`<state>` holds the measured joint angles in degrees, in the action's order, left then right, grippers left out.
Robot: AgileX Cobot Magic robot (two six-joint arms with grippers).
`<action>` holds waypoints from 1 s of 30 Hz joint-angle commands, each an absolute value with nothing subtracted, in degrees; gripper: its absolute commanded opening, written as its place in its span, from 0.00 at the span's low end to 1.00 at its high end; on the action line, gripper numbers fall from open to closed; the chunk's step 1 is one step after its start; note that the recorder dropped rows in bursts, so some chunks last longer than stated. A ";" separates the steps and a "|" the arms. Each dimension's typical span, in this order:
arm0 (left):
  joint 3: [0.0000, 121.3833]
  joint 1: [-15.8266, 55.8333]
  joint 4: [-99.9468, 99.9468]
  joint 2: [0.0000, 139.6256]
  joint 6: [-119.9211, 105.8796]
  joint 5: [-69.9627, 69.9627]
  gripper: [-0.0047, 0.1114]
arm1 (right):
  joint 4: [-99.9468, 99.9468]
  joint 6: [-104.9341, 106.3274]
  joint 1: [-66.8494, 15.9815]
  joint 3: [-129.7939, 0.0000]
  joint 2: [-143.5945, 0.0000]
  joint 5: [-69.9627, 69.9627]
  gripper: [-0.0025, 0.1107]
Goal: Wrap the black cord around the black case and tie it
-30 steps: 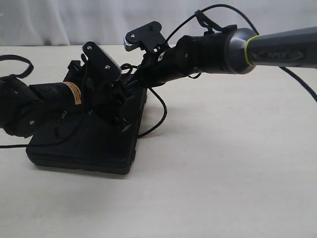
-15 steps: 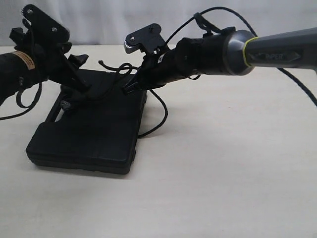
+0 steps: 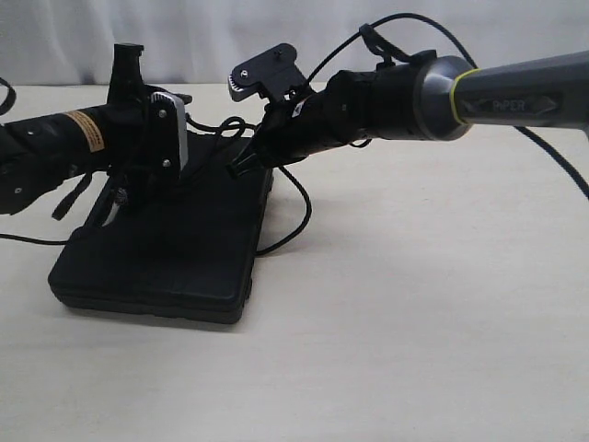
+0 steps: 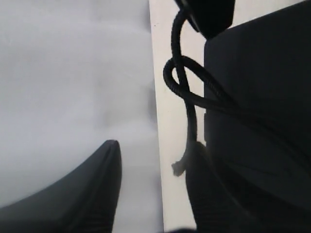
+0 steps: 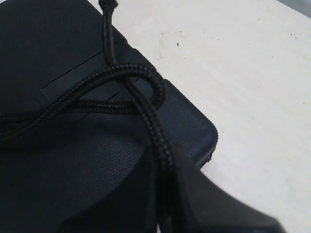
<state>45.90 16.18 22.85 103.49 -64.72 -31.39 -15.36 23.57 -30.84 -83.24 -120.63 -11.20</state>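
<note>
Black cord on black case edge, right hand pinching it — left hand spread

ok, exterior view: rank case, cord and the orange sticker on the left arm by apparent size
1. case, by far the largest
2. cord, long but thin, partly hidden
3. orange sticker, smallest
</note>
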 commanded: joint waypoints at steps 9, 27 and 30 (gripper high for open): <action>54.50 15.19 16.43 114.47 -65.48 -31.25 0.40 | -14.55 28.30 -33.47 -83.19 -120.24 -8.08 0.06; 54.78 16.38 23.95 112.30 -37.63 -31.83 0.40 | -14.55 28.45 -33.47 -83.19 -120.79 -7.22 0.06; 54.78 16.38 8.10 110.24 -37.22 -31.69 0.40 | -14.55 28.45 -33.47 -83.19 -120.79 -7.22 0.06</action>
